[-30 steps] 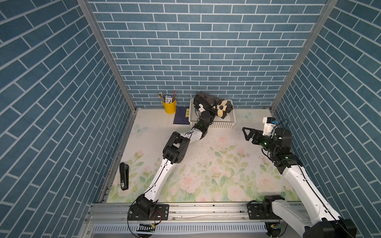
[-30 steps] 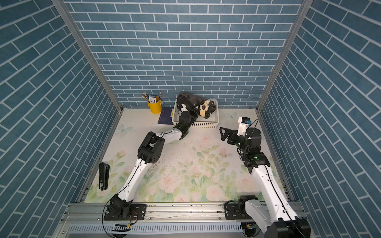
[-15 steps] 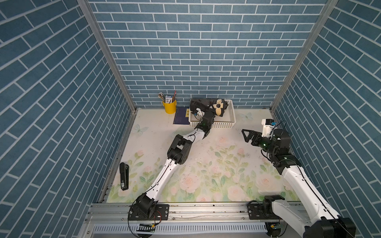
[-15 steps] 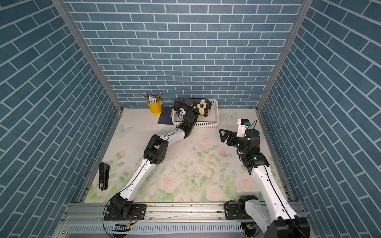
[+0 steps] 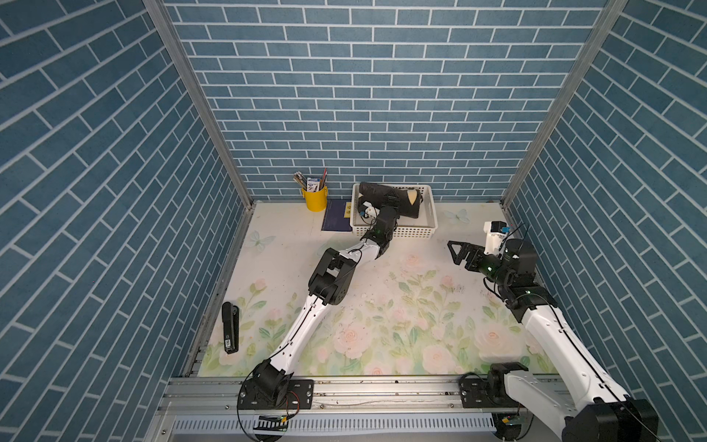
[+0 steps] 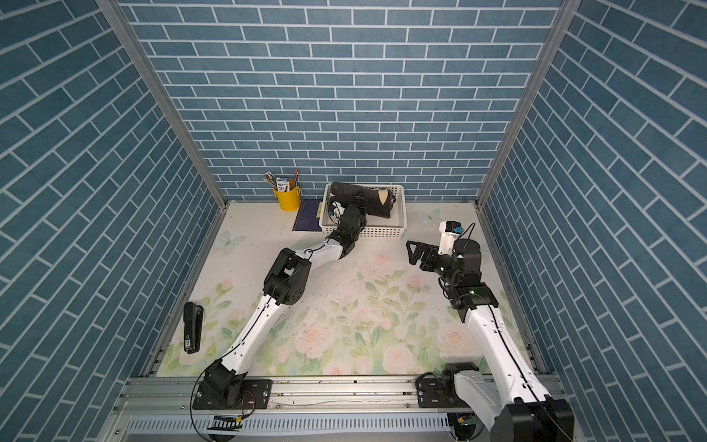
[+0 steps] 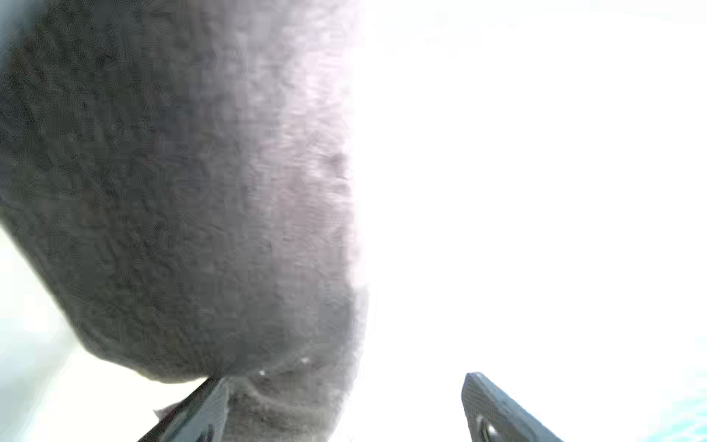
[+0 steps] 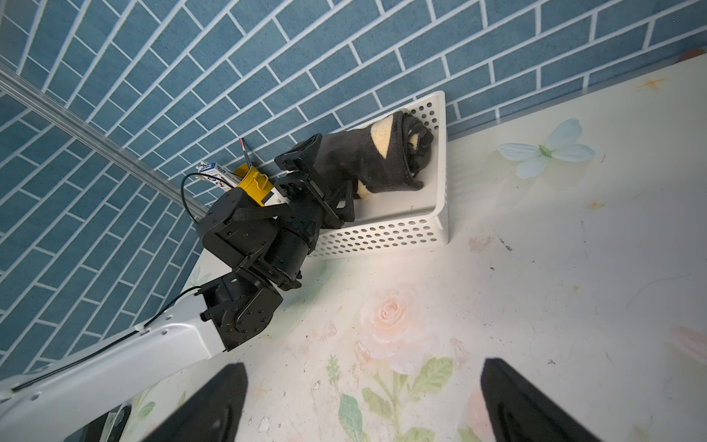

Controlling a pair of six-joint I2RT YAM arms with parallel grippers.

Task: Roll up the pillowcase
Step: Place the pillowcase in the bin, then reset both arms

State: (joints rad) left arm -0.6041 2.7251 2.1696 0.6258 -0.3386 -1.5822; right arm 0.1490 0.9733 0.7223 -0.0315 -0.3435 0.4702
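Two grippers were in view, both with jaws spread wide and holding nothing. The pillowcase (image 5: 403, 206) (image 8: 367, 160) lay as a black roll inside the white basket (image 5: 413, 231) against the back wall, with a cream patch showing near one end. The left gripper (image 8: 329, 168) hung over the roll, cloth partly between its spread fingers. In the left wrist view the dark cloth touched one finger (image 7: 199, 409). The right gripper (image 5: 455, 253) hovered above the flowered table (image 5: 382, 306), well apart from the basket. A yellow cup (image 5: 315, 198) stood near the basket.
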